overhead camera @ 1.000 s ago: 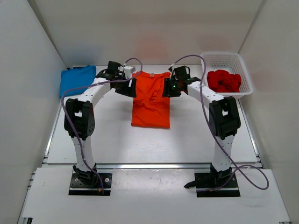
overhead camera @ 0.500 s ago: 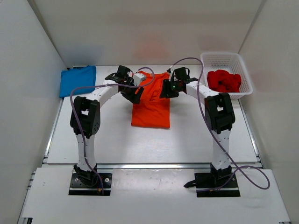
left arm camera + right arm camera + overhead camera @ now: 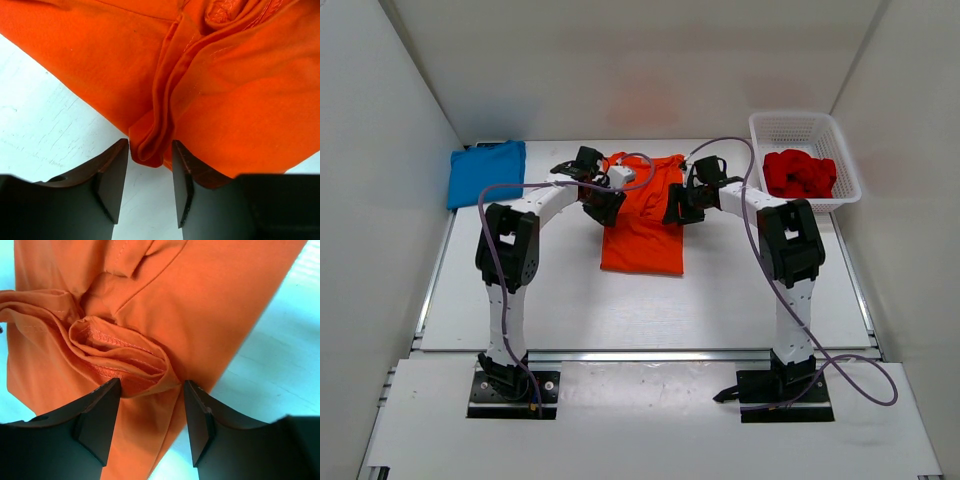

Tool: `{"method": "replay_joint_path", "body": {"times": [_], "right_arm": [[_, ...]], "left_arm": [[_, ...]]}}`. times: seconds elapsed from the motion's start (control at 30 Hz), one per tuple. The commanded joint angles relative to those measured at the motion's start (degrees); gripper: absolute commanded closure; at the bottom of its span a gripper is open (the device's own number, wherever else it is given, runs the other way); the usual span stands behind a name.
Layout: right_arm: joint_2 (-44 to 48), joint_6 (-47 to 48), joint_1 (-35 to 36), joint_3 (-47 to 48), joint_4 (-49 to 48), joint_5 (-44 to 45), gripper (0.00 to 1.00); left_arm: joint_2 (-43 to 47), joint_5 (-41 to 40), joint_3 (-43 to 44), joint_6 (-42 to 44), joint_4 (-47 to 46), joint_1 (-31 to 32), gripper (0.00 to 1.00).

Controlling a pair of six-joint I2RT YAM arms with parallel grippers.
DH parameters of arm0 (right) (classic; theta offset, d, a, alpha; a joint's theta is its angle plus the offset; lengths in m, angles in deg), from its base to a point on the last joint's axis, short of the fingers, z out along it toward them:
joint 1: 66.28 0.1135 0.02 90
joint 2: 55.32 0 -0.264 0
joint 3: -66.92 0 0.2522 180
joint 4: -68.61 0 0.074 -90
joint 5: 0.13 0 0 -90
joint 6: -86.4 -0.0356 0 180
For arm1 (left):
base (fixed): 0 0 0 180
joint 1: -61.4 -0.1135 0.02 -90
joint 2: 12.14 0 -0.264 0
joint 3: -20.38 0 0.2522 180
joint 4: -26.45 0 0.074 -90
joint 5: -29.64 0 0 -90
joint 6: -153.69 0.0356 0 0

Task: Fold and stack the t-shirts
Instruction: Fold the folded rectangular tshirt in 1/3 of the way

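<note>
The orange t-shirt [image 3: 642,238] lies lengthwise mid-table, its upper part bunched. My left gripper [image 3: 605,207] is at its upper left edge. In the left wrist view the left gripper [image 3: 150,149] stands open and narrow, with a rolled fold of orange cloth [image 3: 150,142] just between its tips. My right gripper [image 3: 677,212] is at the shirt's upper right edge. In the right wrist view the right gripper [image 3: 151,390] is open, straddling a puckered hem fold [image 3: 125,362]. The blue t-shirt [image 3: 487,172] lies folded at the back left. The red t-shirt [image 3: 800,173] is crumpled in the basket.
A white lattice basket [image 3: 805,122] stands at the back right against the side wall. White walls close in the table on the left, the back and the right. Cables loop over both arms above the shirt.
My left gripper has swung right from beside the shirt onto its left edge, and its jaws have narrowed. The right gripper's jaws have widened. The shirt's top looks about as wide as before.
</note>
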Motion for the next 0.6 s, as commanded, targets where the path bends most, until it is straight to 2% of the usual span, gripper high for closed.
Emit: {"method": "replay_joint_path", "body": {"times": [0.0, 0.23, 0.3, 0.43, 0.53, 0.57], "right_arm": [[3.48, -0.08, 0.11, -1.61, -3.84, -0.59, 0.48], [0.14, 0.89, 0.11, 2.51, -2.95, -0.67, 0.51], [-0.92, 1.06, 0.37, 3.66, -2.43, -0.32, 0.64], [-0.66, 0.01, 0.11, 2.27, -3.56, -1.11, 0.8], [0.57, -1.31, -0.86, -0.11, -5.33, -1.02, 1.0], [0.75, -1.14, -1.21, -0.46, -6.03, -1.46, 1.0]], "left_arm": [[0.21, -0.01, 0.86, 1.24, 0.22, 0.71, 0.5], [-2.43, -3.0, 3.33, 0.11, -1.27, 1.42, 0.58], [-3.13, -4.32, 4.47, 0.19, -1.54, 1.59, 0.61], [-3.92, -5.03, 6.31, -0.42, -1.28, 1.06, 0.64], [-3.92, -5.38, 7.01, -0.43, -1.36, 0.54, 0.64], [-3.92, -5.64, 7.1, 0.01, -1.36, 0.97, 0.64]]}}
